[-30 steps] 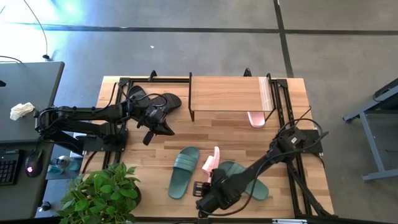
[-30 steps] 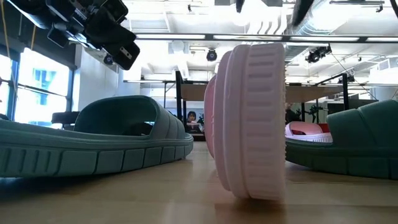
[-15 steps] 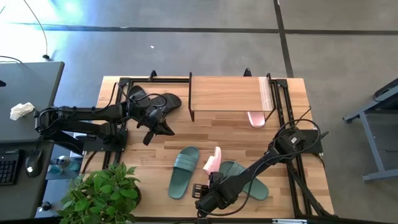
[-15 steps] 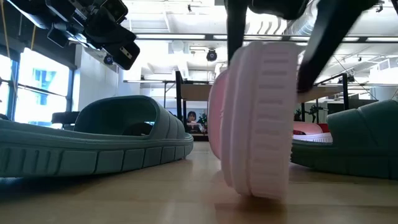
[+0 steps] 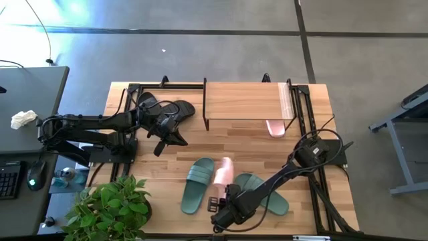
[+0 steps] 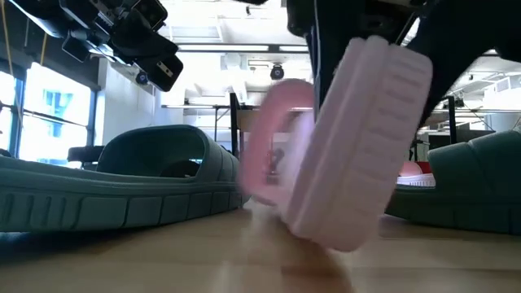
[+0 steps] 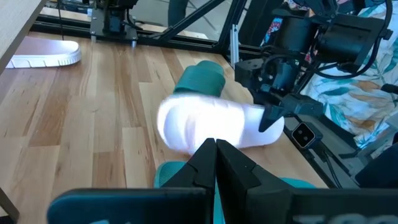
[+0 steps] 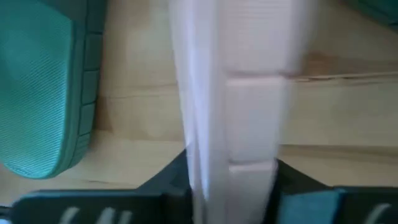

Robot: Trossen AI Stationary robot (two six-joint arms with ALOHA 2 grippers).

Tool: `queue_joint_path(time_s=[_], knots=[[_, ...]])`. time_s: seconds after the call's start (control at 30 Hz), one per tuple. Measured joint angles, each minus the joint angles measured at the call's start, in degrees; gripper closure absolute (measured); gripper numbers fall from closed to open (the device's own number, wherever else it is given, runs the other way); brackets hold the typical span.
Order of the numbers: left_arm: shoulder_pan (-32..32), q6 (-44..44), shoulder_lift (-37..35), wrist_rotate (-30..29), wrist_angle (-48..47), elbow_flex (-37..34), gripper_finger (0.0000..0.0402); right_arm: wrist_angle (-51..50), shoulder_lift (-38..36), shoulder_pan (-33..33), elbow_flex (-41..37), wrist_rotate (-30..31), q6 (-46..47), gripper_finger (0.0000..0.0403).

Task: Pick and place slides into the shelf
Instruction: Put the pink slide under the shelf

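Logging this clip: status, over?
Right gripper jaws clamping pink slide, tilted on table. Left gripper shut, waiting near black slides. Green slides flank it.

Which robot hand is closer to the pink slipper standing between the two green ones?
The right gripper: it sits at the pale pink rubber slide, fingers either side of it. The left gripper hangs farther off, nearer the wooden shelf.

The light wooden plank tabletop (image 5: 167,167) carries the low plank-topped shelf (image 5: 244,104) at its far edge, well beyond the right gripper (image 5: 224,189). Two dark green rubber slides (image 5: 198,184) (image 5: 267,193) lie flanking that gripper.
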Motion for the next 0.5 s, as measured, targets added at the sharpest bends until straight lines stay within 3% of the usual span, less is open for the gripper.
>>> queue_joint_path(time_s=[0.07, 0.27, 0.5], knots=[[0.0, 0.18, 0.0, 0.0, 0.0, 0.0, 0.0401, 0.12, 0.0, 0.22, 0.08, 0.79, -0.05, 0.0362], [0.0, 0.31, 0.0, 0.0, 0.0, 0.0, 0.0401, -0.68, -0.78, 0.97, 1.79, 6.43, 0.02, 0.0365], [0.0, 0.38, -0.02, 0.0, 0.02, 0.0, 0.0401, -12.38, -4.85, 0.85, 7.36, 9.54, 0.02, 0.0365]])
